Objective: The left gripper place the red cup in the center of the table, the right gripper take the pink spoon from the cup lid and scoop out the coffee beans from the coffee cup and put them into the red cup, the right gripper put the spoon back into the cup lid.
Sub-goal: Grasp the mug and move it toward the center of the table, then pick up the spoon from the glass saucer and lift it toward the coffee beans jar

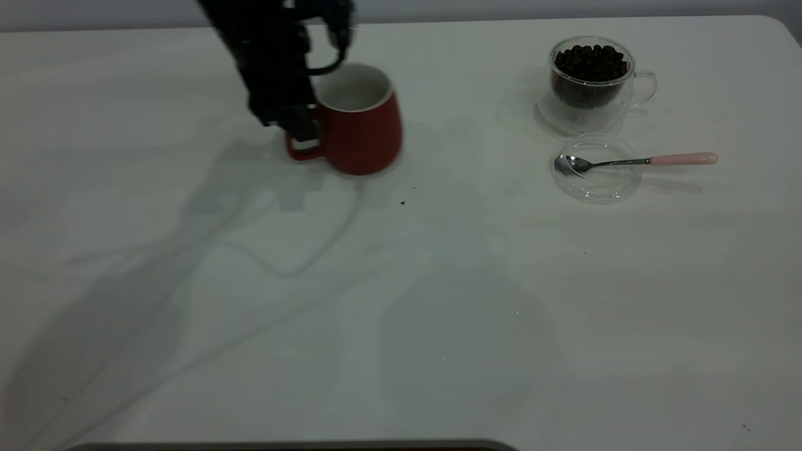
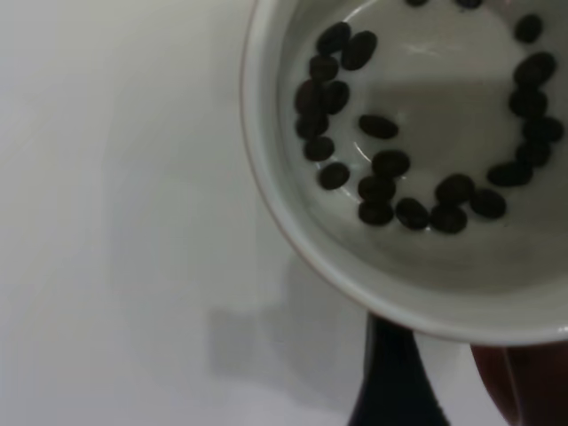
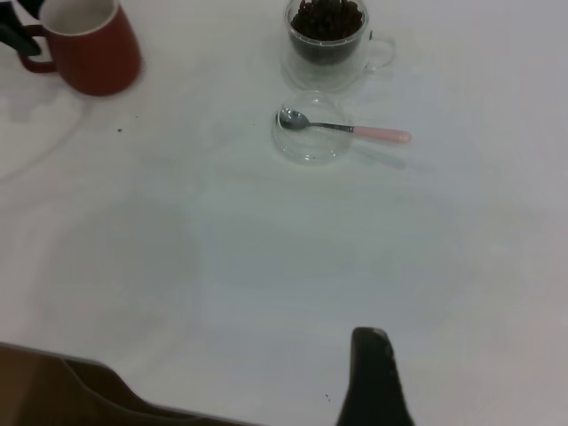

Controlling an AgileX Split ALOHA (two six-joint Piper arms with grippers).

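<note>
The red cup (image 1: 363, 131) sits just left of centre on the table (image 1: 438, 313), and its outline is smeared. My left gripper (image 1: 304, 134) comes from above and is shut on the cup's handle. In the left wrist view the cup's white inside (image 2: 266, 177) holds several coffee beans (image 2: 390, 164), with one black finger (image 2: 390, 382) below the rim. The glass coffee cup (image 1: 589, 81) full of beans (image 1: 589, 62) stands far right. The pink spoon (image 1: 633, 161) lies across the cup lid (image 1: 598, 181) in front of it. My right gripper (image 3: 373, 382) hangs high over the near table, far from the spoon (image 3: 346, 129).
A few dark specks (image 1: 402, 202) lie on the table near the red cup. A dark edge (image 1: 288, 446) runs along the table's near side. The red cup (image 3: 89, 49), coffee cup (image 3: 327, 31) and lid (image 3: 311, 146) all show far off in the right wrist view.
</note>
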